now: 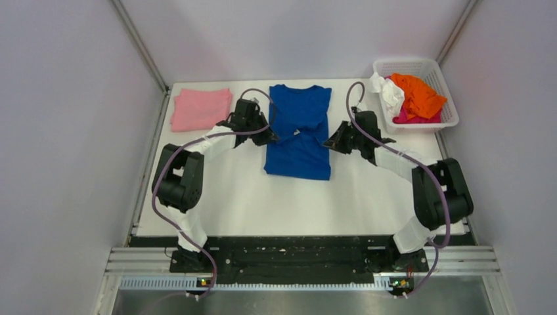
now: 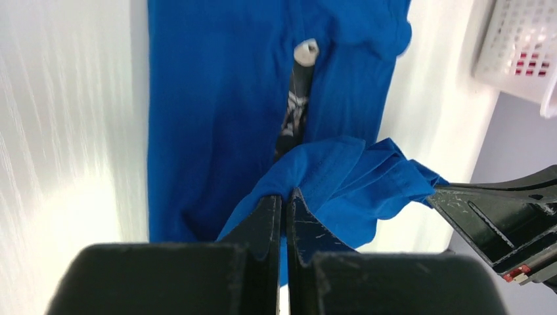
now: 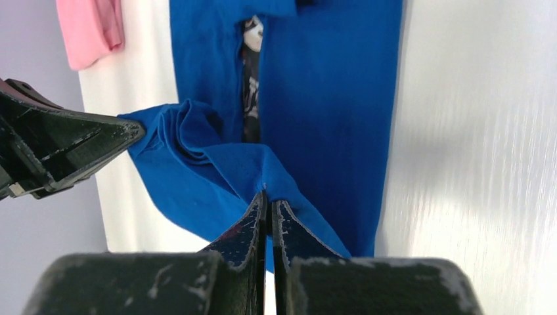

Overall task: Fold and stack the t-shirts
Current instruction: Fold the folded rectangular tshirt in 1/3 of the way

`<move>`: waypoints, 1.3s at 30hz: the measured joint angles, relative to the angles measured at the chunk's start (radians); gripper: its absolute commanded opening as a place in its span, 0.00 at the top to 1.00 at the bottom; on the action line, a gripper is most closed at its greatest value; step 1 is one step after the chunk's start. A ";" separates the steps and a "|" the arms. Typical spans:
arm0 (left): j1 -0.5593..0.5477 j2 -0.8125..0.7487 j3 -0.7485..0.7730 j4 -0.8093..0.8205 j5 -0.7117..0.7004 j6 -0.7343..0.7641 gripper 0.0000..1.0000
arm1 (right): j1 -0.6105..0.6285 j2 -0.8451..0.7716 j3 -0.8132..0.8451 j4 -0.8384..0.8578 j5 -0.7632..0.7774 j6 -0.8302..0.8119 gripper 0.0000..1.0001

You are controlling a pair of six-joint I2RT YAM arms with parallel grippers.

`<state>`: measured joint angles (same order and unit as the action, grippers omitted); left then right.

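Observation:
The royal blue t-shirt lies lengthwise in the middle of the white table, its sides folded in so a strip of print shows in the gap. My left gripper is shut on the shirt's left edge and lifts it. My right gripper is shut on the right edge, also lifted. Both pinch the same raised band of cloth across the shirt's middle. The pink t-shirt lies folded flat at the back left and shows in the right wrist view.
A white mesh basket stands at the back right with orange, white and magenta shirts in it. Its corner shows in the left wrist view. Grey walls close in both sides.

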<state>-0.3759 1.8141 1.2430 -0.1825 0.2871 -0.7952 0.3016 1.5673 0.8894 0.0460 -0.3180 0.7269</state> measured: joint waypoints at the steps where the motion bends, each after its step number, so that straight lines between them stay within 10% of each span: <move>1: 0.006 0.024 0.019 0.001 0.005 0.006 1.00 | -0.007 0.031 0.021 0.003 -0.006 -0.005 1.00; 18: 0.058 0.343 0.346 -0.050 0.019 0.066 0.92 | -0.033 0.333 0.251 0.016 0.056 -0.078 1.00; 26: 0.079 0.349 0.352 -0.063 0.020 0.062 0.57 | -0.057 0.401 0.331 0.005 0.089 -0.113 0.52; 30: 0.090 0.349 0.374 -0.057 0.018 0.061 0.03 | -0.063 0.403 0.360 -0.010 0.094 -0.138 0.17; 32: 0.095 0.348 0.378 -0.048 0.017 0.065 0.01 | -0.063 0.395 0.362 -0.018 0.103 -0.153 0.03; 39: 0.103 0.277 0.307 -0.030 0.035 0.038 0.01 | -0.045 0.270 0.287 -0.014 0.055 -0.186 0.01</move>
<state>-0.2733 2.0914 1.5501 -0.2123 0.3218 -0.7574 0.2562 1.8370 1.1767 0.0322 -0.2630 0.5411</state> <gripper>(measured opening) 0.989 0.985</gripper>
